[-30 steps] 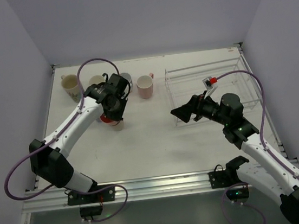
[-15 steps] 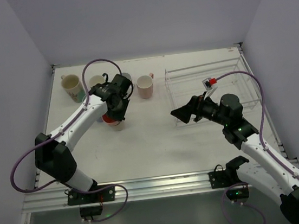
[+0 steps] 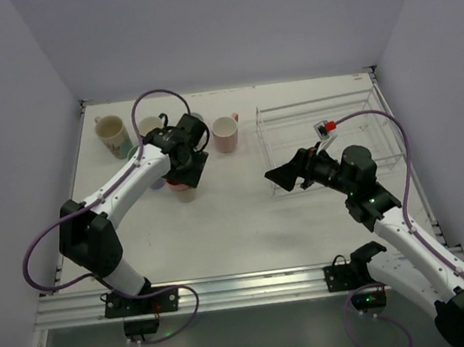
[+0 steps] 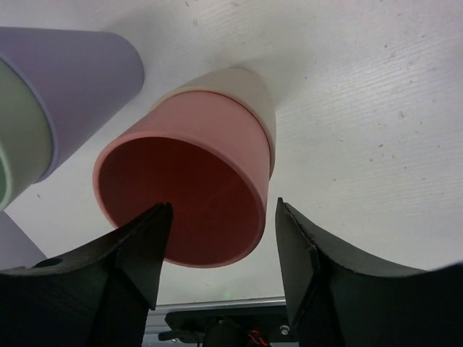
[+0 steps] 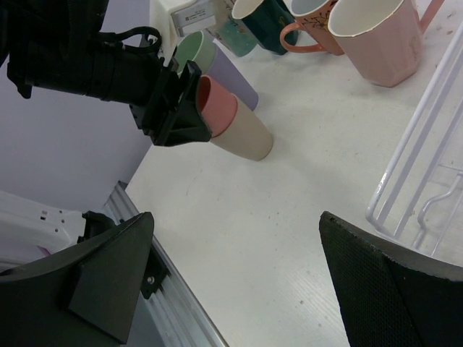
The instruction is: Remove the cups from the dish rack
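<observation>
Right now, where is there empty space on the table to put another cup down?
The big bare patch is the middle of the table, between the salmon tumbler and the dish rack, and forward to the near edge. The back left is crowded: the cream mug, the salmon tumbler and other cups stand close together.

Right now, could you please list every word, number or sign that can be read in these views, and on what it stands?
White label, top of the right wrist view: printed lines, too blurred to read.
White and red tag, seen over the dish rack: too small to read.
No other text is legible anywhere.
</observation>
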